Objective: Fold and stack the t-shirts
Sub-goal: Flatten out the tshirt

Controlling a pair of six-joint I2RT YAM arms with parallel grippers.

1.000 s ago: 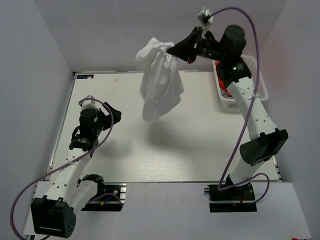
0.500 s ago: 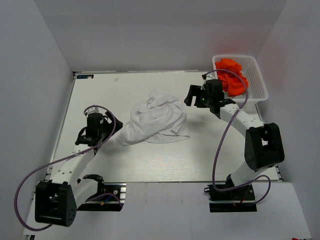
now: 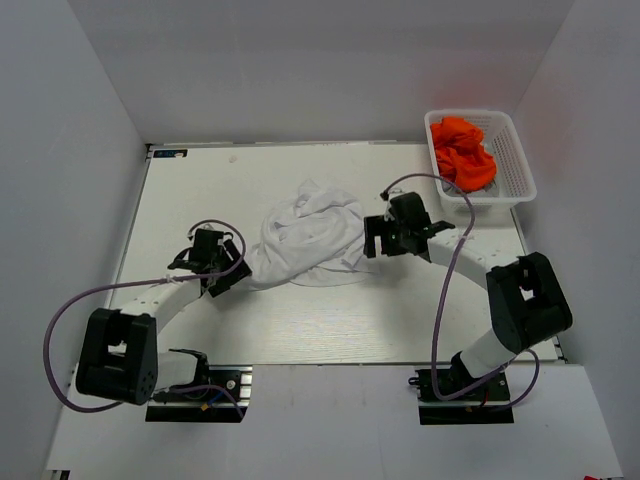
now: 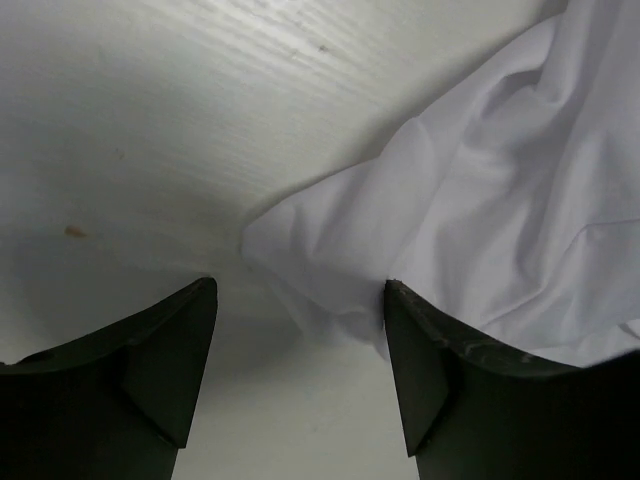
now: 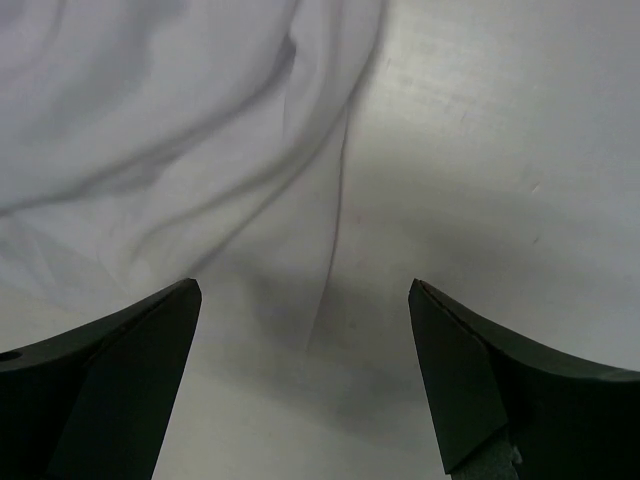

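Crumpled white shirt (image 3: pixel 310 238) lay on table (image 3: pixel 200 180); orange shirts (image 3: pixel 462 150) sat in basket (image 3: pixel 520 165). Left gripper (image 4: pixel 300 290) was open, straddling shirt corner. Right gripper (image 5: pixel 305 290) was open over hem edge. Risk: pinching bunched layers or missing thin edge, so shirt would lift twisted.

One t-shirt (image 3: pixel 310 235) lies in a heap near the middle of the tabletop (image 3: pixel 330 320). The basket (image 3: pixel 520 170) stands at the far right corner, with the other t-shirts (image 3: pixel 462 152) piled inside it. The left gripper (image 3: pixel 228 272) sits at the heap's near-left corner, cloth reaching between its jaws. The right gripper (image 3: pixel 372 240) sits at the heap's right edge, over the hem.
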